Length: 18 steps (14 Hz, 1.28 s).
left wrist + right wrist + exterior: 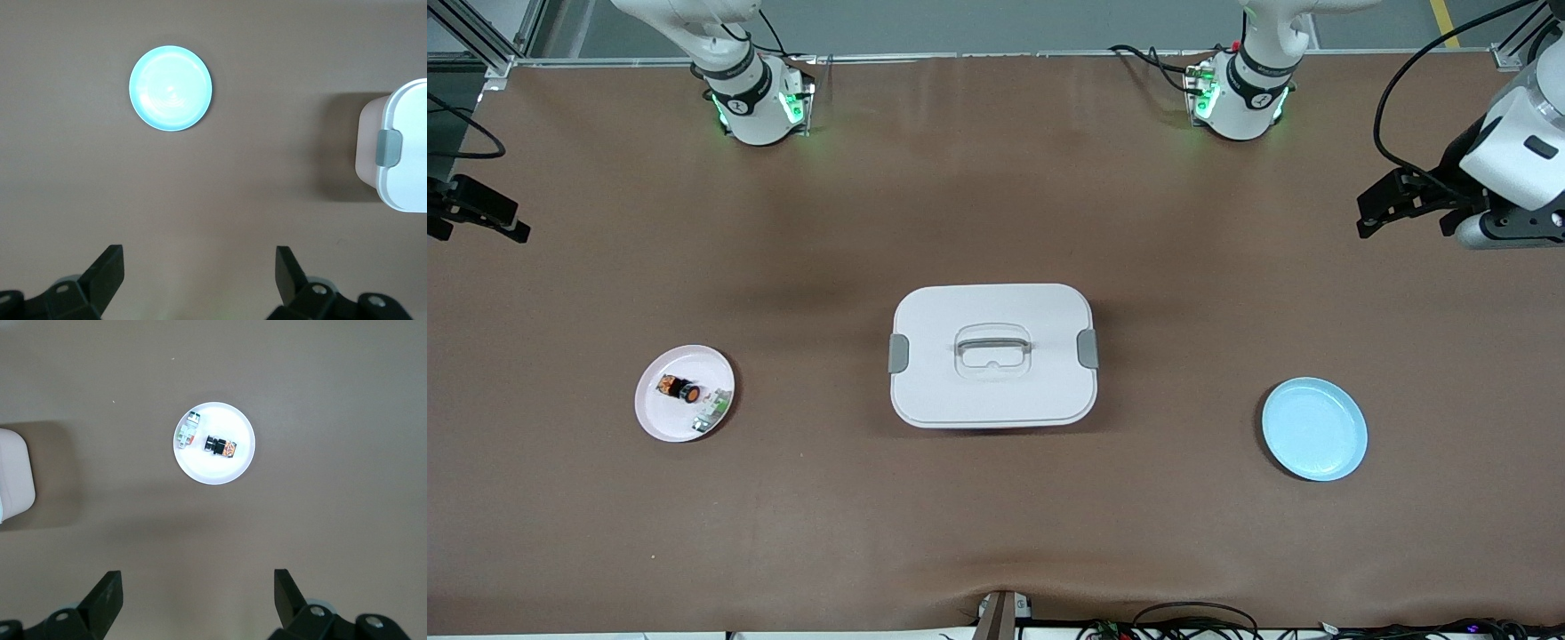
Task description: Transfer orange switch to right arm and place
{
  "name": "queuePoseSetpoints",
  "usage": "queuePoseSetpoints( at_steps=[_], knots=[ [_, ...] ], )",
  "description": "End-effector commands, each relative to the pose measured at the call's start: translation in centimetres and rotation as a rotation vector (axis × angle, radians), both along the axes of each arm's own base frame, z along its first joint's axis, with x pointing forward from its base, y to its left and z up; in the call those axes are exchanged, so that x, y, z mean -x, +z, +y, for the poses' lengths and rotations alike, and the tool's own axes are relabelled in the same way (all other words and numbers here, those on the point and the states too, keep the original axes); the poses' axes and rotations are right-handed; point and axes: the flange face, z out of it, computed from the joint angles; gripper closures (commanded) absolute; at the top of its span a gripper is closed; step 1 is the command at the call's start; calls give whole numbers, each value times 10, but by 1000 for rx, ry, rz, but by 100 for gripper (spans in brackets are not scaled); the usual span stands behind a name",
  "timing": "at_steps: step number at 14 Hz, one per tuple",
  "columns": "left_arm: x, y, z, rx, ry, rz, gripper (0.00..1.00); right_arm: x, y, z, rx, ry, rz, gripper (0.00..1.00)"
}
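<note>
The orange switch (679,388) (220,446), a tiny black cylinder with an orange cap, lies on its side on a pink plate (656,420) (215,471) toward the right arm's end of the table. A small green-and-white part (710,414) (187,435) lies beside it on the same plate. My right gripper (511,222) (197,577) hangs open and empty high over bare table at that end, apart from the plate. My left gripper (1374,213) (199,257) hangs open and empty high over bare table at the left arm's end.
A white lidded box (992,356) (397,153) (15,477) with grey latches and a top handle stands mid-table. An empty light-blue plate (1314,428) (171,88) lies toward the left arm's end. Brown table surface lies between them.
</note>
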Motion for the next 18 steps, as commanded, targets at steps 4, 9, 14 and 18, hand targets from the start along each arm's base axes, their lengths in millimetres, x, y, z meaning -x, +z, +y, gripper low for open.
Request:
queuePoseSetpoints(
  at_steps=[4, 9, 14, 18],
  knots=[
    [0, 4, 0, 12, -2, -8, 0, -6, -4, -3, 1, -11, 18, 0],
    [-1, 4, 1, 10, -2, -9, 0, -7, -6, -2, -2, -10, 21, 0],
    [-2, 9, 4, 7, -1, -20, 0, -7, -7, -4, -2, -14, 22, 0],
    [-2, 9, 5, 7, -1, -18, 0, -7, -7, -4, -2, -14, 22, 0]
  ],
)
